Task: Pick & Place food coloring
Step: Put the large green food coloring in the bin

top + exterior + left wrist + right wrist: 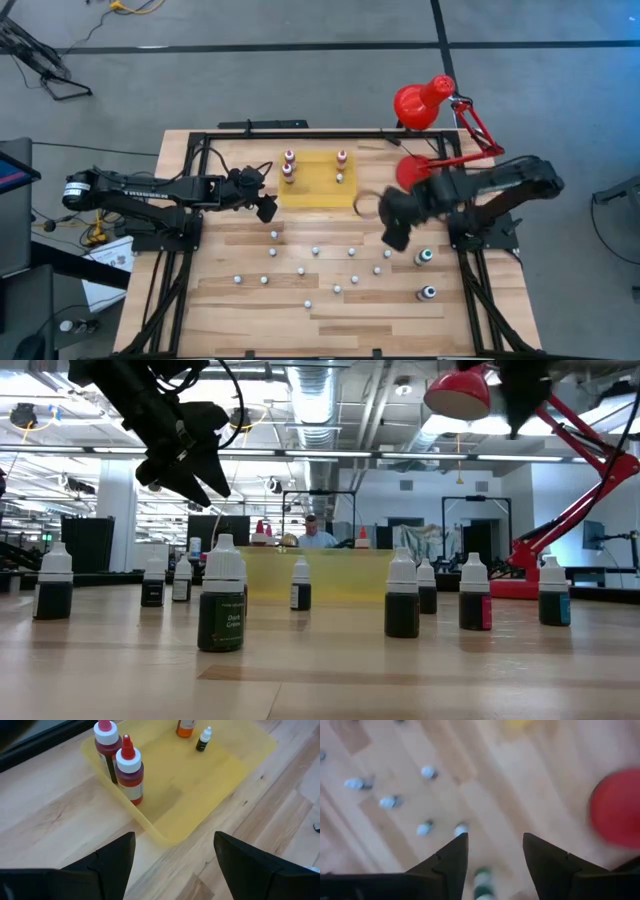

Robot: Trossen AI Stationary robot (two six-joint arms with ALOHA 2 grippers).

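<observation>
The right hand (pixel 395 232) hung above the light wooden slatted table (pixel 250 310), its two dark fingers apart with nothing between them. In the right wrist view a small green-and-white dropper bottle (pixel 481 884) stood just under the gap between those fingers, not touched. The left hand (pixel 266 205) hovered at the left edge of the yellow rectangular tray (pixel 315 190), its fingers spread wide and empty.

On the tray stood four bottles of food coloring: two bigger red bottles with white collars and red tips (pixel 129 769) close together at the far left corner, one orange-red bottle (pixel 341 157) at the far side, and one tiny dark bottle with a white cap (pixel 340 178) just beside it.

Off the tray, about a dozen tiny white-capped bottles (pixel 301 270) were scattered over the middle of the table, well apart from one another. Two bigger bottles, one green-topped and one dark blue, stood near the right edge. A red desk lamp (pixel 420 100) stood at the far right corner.
</observation>
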